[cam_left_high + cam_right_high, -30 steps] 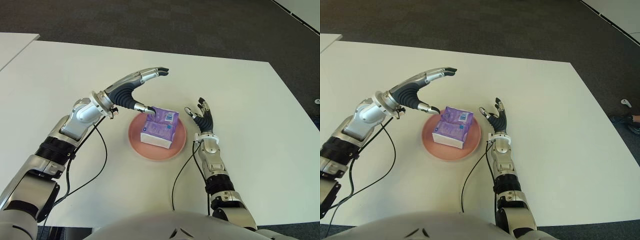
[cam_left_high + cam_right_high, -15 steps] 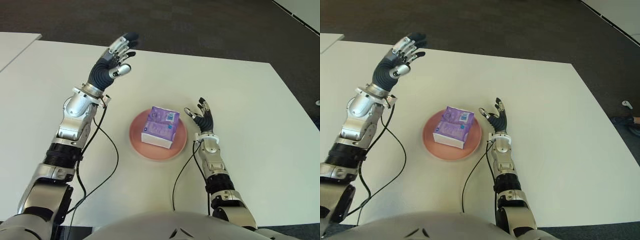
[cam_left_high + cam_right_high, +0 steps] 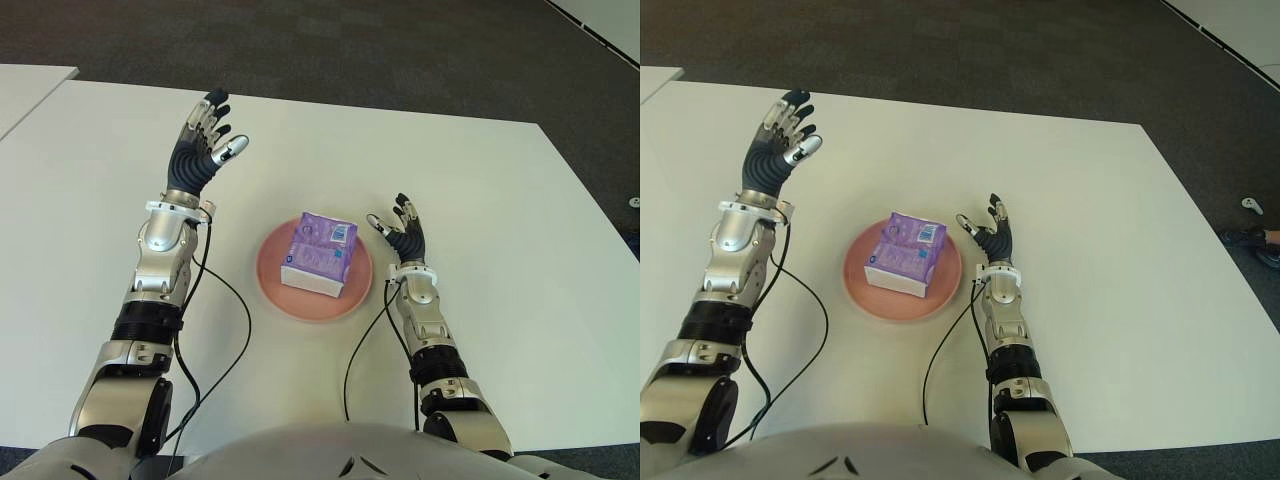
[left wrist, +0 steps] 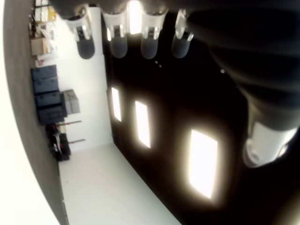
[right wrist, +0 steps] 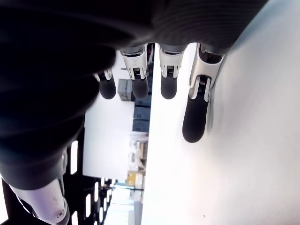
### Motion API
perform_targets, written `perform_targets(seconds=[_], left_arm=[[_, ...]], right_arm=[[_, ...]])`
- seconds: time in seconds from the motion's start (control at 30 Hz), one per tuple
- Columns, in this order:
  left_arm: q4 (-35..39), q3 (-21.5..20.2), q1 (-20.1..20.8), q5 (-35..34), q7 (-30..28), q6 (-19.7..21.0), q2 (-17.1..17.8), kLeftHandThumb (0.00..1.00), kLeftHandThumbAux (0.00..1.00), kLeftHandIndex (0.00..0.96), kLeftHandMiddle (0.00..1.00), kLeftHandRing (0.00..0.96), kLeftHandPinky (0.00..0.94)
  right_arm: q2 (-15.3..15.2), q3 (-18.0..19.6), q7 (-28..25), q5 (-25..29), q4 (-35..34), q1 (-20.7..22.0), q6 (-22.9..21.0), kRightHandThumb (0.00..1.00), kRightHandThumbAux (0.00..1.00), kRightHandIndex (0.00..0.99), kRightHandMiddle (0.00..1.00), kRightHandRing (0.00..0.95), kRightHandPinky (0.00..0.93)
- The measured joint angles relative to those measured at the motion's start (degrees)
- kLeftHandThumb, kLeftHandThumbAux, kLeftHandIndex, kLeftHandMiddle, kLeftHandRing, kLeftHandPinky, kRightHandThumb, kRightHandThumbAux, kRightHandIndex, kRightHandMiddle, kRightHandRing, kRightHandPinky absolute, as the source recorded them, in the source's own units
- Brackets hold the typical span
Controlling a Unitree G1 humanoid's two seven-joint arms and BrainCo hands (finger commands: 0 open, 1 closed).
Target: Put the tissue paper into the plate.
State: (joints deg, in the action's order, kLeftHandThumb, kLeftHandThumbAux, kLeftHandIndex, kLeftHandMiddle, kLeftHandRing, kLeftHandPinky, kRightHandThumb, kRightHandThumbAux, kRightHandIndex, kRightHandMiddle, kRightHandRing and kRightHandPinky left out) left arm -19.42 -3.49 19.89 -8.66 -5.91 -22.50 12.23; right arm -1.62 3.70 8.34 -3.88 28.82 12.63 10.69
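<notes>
Left eye view, tissue paper [image 3: 320, 254] in plate [image 3: 272, 288], wrist views lack both

A white table [image 3: 520, 220] fills most of the view. Dark carpet [image 3: 330, 45] runs beyond it from ten to two o'clock. A second white tabletop [image 3: 25, 90] shows at ten o'clock, right up against the first. Two black cables [image 3: 362, 345] lie on the table towards six o'clock.
</notes>
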Motion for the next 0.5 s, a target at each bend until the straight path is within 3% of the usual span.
perform_targets(seconds=[0.27, 0.5], left_arm=[[-2.05, 0.27, -4.74, 5.42, 4.76, -2.41, -4.69, 0.0, 0.589, 0.0, 0.0, 0.0, 0.0], [1.31, 1.7, -6.93, 9.87, 9.51, 0.16, -8.66, 0.0, 0.544, 0.0, 0.0, 0.0, 0.0]], right_arm=[[-0.19, 0.27, 0.14, 0.0, 0.39, 0.4, 0.0, 0.17, 0.735, 0.072, 0.07, 0.073, 0.124], [-0.26, 0.52, 0.35, 0.05, 1.22, 1.09, 0.0, 0.18, 0.723, 0.08, 0.07, 0.069, 0.118]])
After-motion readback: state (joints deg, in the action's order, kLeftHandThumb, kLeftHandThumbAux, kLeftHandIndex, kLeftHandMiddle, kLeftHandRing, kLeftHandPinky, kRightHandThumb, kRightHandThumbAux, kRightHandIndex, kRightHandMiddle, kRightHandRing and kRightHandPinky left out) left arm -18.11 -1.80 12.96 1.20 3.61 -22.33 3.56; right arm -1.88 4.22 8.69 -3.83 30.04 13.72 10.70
